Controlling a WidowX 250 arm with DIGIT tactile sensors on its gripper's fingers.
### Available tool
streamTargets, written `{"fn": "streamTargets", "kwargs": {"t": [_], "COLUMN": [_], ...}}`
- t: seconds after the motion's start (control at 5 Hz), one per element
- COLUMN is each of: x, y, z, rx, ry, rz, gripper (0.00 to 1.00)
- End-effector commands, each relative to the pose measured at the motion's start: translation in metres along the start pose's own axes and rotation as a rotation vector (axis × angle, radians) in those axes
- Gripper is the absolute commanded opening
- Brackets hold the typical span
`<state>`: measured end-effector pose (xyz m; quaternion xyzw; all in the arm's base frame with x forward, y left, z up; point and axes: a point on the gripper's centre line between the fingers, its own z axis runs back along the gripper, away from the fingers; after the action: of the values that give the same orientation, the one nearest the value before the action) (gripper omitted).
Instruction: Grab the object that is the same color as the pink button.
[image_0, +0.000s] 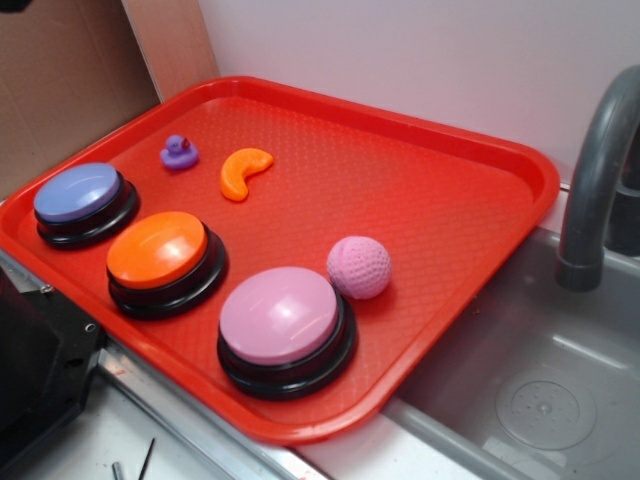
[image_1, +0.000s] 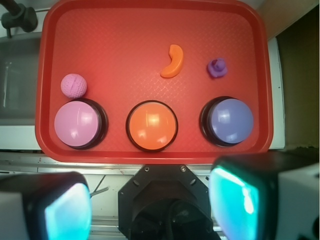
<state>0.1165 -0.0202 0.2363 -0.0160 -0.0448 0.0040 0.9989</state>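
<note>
Teal-tinted pads (image_1: 67, 210) of the gripper (image_1: 150, 207) filled the bottom corners of the wrist view, set wide apart with nothing between them. The gripper hung off the near edge of the red tray (image_1: 150, 30), over the metal strip beside it, and touched none of the tray's contents.

Nearest the gripper stood a row of three dome buttons on black bases. The orange button (image_1: 151, 125) stood roughly in line with the gripper. The pink button (image_1: 77, 123) was to its left in the wrist view and the blue-purple button (image_1: 229, 121) to its right.

The pink ball (image_1: 74, 85), with a dimpled, knit-like surface, lay on the tray just beyond the pink button, close beside or touching its base. It was thus well forward and to the left of the gripper in the wrist view.

Farther back lay an orange crescent piece (image_1: 173, 61) and a small purple duck (image_1: 217, 68), apart from each other.

Beside the tray was a grey sink (image_0: 540, 380) with a grey faucet (image_0: 595, 180).
</note>
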Motion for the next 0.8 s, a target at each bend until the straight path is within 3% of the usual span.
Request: {"fn": "streamTargets", "kwargs": {"t": [0.0, 0.2, 0.4, 0.6], "x": [0.0, 0.011, 0.033, 0.05], "y": [0.0, -0.013, -0.031, -0.055], "z": [0.0, -0.012, -0.034, -0.058], "rx": [0.0, -0.03, -0.025, 0.016], "ry": [0.0, -0.05, -0.083, -0.11], "rz": [0.0, 0.054, 0.119, 0.124], "gripper": [1.0, 1.0, 1.0, 1.0]}}
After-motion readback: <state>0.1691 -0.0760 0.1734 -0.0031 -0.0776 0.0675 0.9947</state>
